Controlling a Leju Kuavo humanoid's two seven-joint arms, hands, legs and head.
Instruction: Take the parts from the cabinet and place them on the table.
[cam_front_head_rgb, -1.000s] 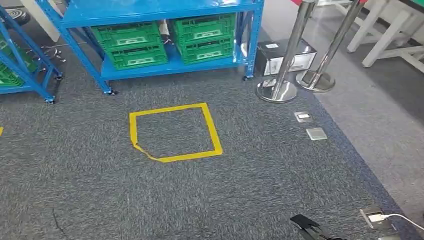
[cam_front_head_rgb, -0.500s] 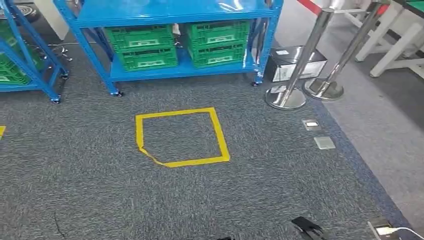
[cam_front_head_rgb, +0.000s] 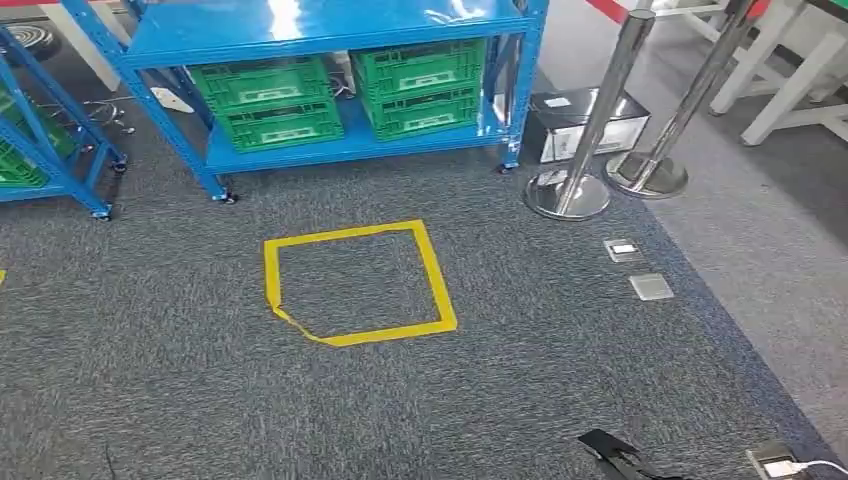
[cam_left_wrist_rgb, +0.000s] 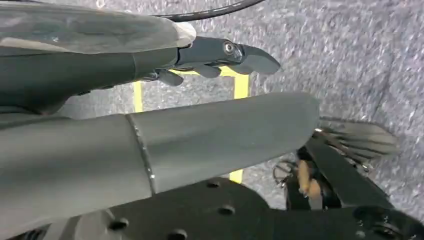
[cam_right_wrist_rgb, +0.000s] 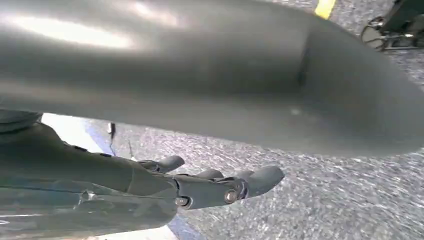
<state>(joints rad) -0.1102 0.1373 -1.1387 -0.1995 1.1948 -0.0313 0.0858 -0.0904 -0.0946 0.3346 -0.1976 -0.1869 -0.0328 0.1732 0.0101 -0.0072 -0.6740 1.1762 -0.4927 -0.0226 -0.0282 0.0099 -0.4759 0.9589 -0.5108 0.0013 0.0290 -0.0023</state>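
While both arms hang over grey carpet, the left robot hand (cam_left_wrist_rgb: 220, 55) and right robot hand (cam_right_wrist_rgb: 220, 187) hold nothing, fingers slightly apart; green crates (cam_front_head_rgb: 340, 95) sit on the blue cabinet (cam_front_head_rgb: 330, 25) beyond a yellow tape square (cam_front_head_rgb: 355, 283).

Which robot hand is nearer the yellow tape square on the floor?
Left, likely: the left robot hand hangs over the yellow tape square; the right robot hand hangs over plain carpet beside it.

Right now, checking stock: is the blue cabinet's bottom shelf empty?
No, green crates sit on the blue cabinet's bottom shelf.
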